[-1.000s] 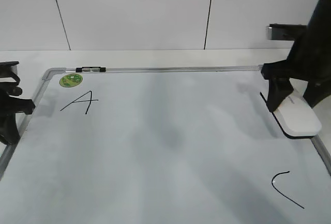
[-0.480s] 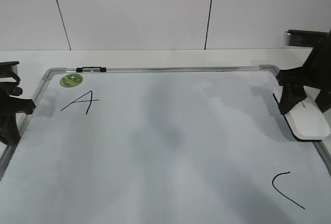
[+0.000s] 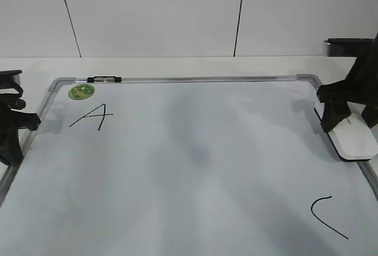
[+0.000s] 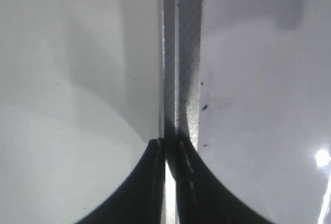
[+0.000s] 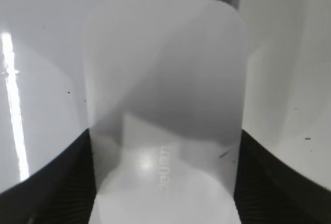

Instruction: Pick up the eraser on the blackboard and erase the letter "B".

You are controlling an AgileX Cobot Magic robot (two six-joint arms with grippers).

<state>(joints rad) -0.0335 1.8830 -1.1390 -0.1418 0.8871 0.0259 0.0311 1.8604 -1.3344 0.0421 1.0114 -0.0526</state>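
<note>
The white eraser (image 3: 356,140) lies at the right edge of the blackboard (image 3: 189,167), by its grey frame. My right gripper (image 3: 348,120) is shut on the eraser, one black finger on each long side, as the right wrist view shows (image 5: 163,138), with the eraser (image 5: 165,74) filling the middle. No letter "B" shows on the board; only a faint grey smudge lies near the middle. My left gripper (image 3: 10,149) is shut and empty over the board's left frame, which also shows in the left wrist view (image 4: 168,146).
A black "A" (image 3: 90,117) is at the board's far left, below a round green sticker (image 3: 81,91). A black "C" (image 3: 326,216) is at the near right. A small marker (image 3: 103,80) lies on the top frame. A white wall stands behind.
My right gripper has moved to the right with the eraser. The left arm has not moved.
</note>
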